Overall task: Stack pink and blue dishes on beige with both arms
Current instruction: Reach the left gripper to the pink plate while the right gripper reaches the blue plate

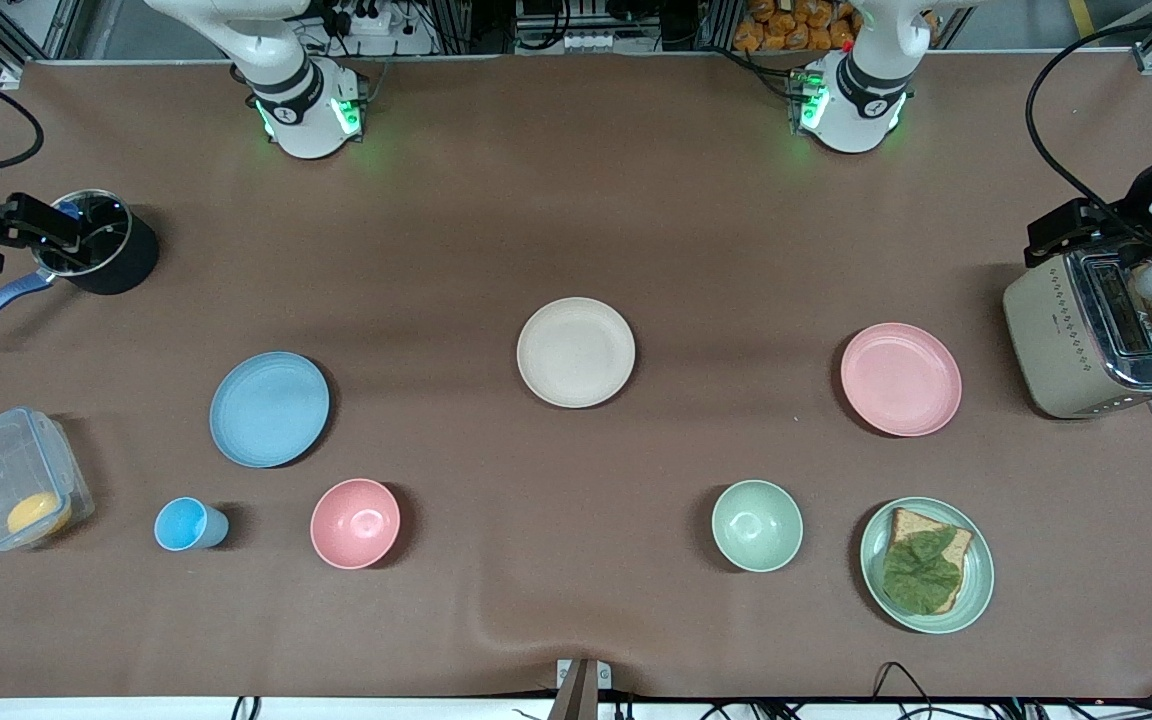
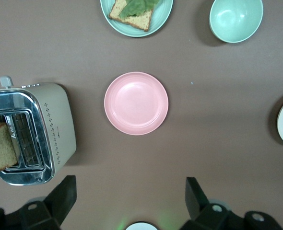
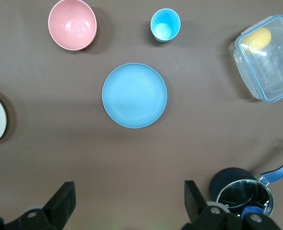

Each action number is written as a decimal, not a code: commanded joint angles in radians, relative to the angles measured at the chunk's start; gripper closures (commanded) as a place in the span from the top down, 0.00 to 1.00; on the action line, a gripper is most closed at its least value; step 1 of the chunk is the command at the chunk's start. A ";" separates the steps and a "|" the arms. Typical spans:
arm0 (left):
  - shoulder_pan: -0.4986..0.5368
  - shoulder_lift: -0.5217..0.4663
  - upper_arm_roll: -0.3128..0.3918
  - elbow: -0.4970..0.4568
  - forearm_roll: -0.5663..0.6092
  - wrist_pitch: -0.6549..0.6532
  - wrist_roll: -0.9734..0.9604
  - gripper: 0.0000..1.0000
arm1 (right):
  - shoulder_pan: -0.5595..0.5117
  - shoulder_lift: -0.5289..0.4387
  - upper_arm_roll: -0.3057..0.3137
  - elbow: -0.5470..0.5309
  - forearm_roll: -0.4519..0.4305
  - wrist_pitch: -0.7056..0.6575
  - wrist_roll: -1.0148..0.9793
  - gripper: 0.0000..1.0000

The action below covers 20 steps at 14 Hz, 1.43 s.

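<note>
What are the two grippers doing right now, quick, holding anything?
Left gripper: open, holding nothing, over bare table near the flat round pale pink plate.
Right gripper: open, holding nothing, over bare table near the flat round light blue plate.

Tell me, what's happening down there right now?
Left gripper open, high over the table by the pink plate. Right gripper open by the blue plate. Beige plate bare, nothing stacked, nothing blocking.

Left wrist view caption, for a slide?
Open left gripper hovers above pink plate beside toaster holding bread.
</note>
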<state>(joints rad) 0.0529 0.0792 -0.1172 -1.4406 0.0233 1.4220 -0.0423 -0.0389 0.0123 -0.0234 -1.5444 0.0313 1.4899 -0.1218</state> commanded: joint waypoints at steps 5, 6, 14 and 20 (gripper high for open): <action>0.004 -0.004 0.036 -0.003 -0.010 -0.023 -0.001 1.00 | -0.035 0.028 0.013 0.041 0.018 -0.011 -0.004 1.00; 0.007 0.016 0.039 -0.012 -0.006 -0.020 -0.001 1.00 | -0.033 0.034 0.013 0.040 0.021 -0.008 -0.005 1.00; 0.128 0.063 0.036 -0.473 -0.005 0.510 0.009 1.00 | -0.053 0.213 0.013 -0.025 0.015 0.042 -0.035 1.00; 0.165 0.160 0.039 -0.767 0.009 0.989 0.012 1.00 | -0.092 0.314 0.013 -0.201 0.018 0.286 -0.039 1.00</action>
<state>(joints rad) 0.1976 0.2136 -0.0753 -2.1467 0.0234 2.3096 -0.0394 -0.1175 0.3275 -0.0248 -1.6520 0.0344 1.6835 -0.1495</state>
